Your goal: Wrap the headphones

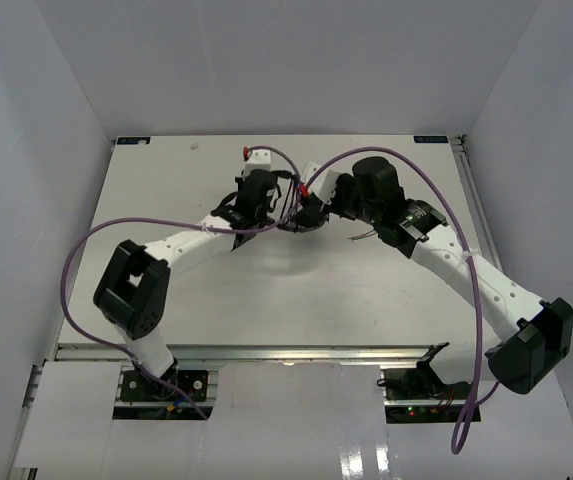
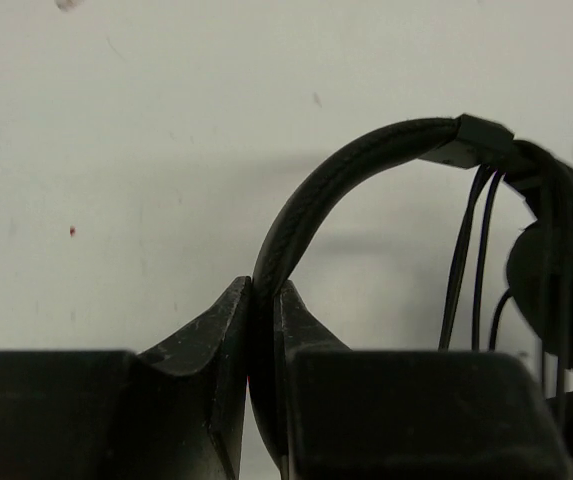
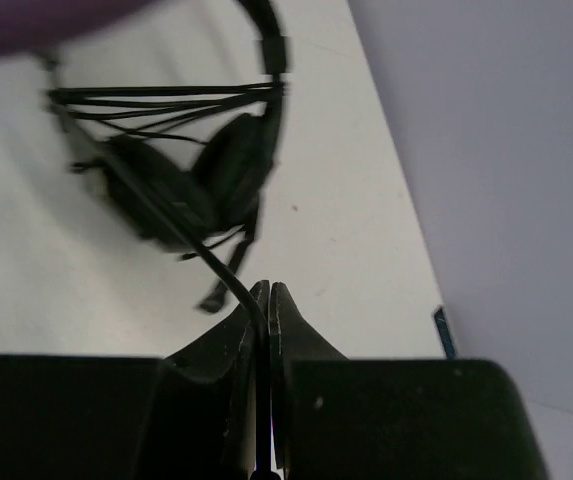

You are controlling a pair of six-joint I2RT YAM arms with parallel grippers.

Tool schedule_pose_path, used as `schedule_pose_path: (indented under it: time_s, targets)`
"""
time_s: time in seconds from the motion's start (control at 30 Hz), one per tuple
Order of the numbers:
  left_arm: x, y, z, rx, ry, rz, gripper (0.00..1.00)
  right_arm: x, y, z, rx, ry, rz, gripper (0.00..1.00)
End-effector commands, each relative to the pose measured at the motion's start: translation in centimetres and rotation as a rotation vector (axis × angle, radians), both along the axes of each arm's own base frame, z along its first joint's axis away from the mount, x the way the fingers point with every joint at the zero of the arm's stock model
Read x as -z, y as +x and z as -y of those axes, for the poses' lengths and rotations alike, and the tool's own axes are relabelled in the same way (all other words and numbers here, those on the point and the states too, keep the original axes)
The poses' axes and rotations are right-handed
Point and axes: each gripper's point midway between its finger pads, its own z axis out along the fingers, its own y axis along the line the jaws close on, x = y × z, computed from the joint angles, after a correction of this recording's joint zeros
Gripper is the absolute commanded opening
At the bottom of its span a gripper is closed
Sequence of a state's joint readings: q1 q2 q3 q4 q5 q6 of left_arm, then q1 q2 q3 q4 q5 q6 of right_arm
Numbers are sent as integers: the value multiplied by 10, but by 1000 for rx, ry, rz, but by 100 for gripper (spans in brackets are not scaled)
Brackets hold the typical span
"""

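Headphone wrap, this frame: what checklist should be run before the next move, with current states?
1. left tool shut on headband: ok.
2. right tool shut on cord: ok.
3. cord straight from right tool to earcups, no slack: ok.
4. wound turns lying across the headphones: ok.
5. cord length left to wrap: cannot tell.
6. plug end located: cannot tell.

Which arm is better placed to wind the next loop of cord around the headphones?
Right. The right gripper pinches the cord, while the left gripper clamps the headband, steadying it.
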State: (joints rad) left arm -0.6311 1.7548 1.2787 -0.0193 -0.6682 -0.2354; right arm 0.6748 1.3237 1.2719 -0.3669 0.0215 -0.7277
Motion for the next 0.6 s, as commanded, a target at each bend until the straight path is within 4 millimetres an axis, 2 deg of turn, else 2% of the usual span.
schedule_pose_path:
  time_s: [0.0,0.03,0.13,0.27,0.4,0.5,0.53,0.57]
  targets:
    - [-71,-40,19,284,-103,153,0,-56,30,46,171,-181,282,8]
    - [-75,-51,17,325,-95,164,0,-55,33,46,174,-183,294,8]
    - [-87,-77,34,511,-118,172,0,-46,41,41,146,-175,287,9]
    - [-112,-115,56,753,-160,223,0,-31,52,37,113,-46,177,14]
    - [-128,-148,72,936,-209,248,0,-14,56,32,20,109,35,15]
    - [-143,-171,83,1056,-282,257,0,0,47,24,-87,243,-107,17]
    - [-148,-177,86,1079,-311,259,0,2,46,26,-101,282,-142,18]
    - [-154,-180,87,1090,-331,273,0,8,36,18,-160,333,-214,19]
